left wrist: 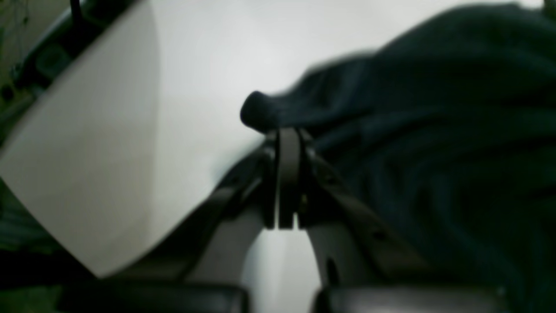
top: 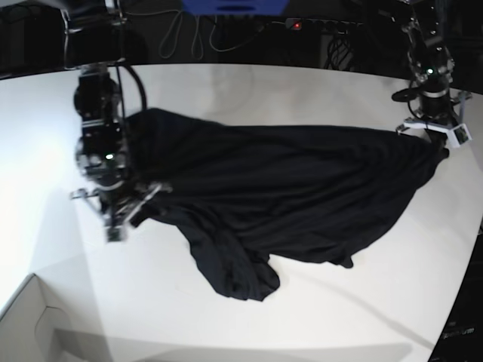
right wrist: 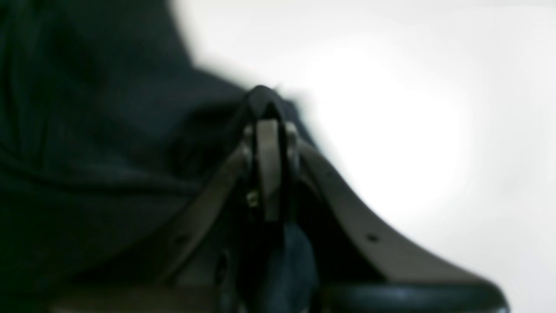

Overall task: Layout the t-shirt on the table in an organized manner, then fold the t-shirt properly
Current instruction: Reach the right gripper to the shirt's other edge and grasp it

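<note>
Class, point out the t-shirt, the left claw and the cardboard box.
t-shirt [top: 287, 196], base view, middle of the spread cloth.
left claw [left wrist: 286, 134], left wrist view, its shut tips.
box [top: 30, 317], base view, its corner.

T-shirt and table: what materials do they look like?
The t-shirt: thin soft knit, probably cotton, matte black; it drapes in many fine folds and bunches at the hem. The table: smooth hard white top, perhaps laminate, slightly glossy; it shows soft glare and shadows.

backdrop: dark | cables [top: 189, 34] behind | blue object [top: 234, 6] top | box corner [top: 34, 320]
</note>
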Controlling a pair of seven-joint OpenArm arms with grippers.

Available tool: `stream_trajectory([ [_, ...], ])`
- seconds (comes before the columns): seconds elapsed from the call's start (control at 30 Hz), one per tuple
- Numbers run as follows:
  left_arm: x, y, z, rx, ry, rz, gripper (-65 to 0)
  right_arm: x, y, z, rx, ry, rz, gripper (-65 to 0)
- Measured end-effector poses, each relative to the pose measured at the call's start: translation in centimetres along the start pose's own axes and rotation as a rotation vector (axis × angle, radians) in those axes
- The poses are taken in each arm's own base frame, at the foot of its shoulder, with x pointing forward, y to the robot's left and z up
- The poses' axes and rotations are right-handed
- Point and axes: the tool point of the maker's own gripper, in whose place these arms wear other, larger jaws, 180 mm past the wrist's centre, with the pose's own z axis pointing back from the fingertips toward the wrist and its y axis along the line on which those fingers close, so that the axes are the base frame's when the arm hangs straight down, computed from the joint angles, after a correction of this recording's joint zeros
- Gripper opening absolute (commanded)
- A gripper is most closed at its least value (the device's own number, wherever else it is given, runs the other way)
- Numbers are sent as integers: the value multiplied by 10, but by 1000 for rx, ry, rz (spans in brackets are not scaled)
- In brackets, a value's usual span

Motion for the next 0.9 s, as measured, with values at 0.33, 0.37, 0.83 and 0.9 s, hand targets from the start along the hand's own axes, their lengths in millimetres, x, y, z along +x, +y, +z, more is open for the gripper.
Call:
stream_trajectory([
  [0.33, 71, -30, 25, -53, -197, 48, -650, 98, -58, 65, -132, -320, -81, -650],
  [0.37, 74, -33, 26, -56, -208, 55, -650, 102, -58, 71, -133, -338, -79, -650],
  [0.83, 41, -27, 25, -42, -121, 50, -648, 46, -77, 72, -183, -222, -118, -650],
  [0.9, 35, -22, 28, -43, -104, 53, -626, 30, -92, 75, -228, -183, -134, -650],
])
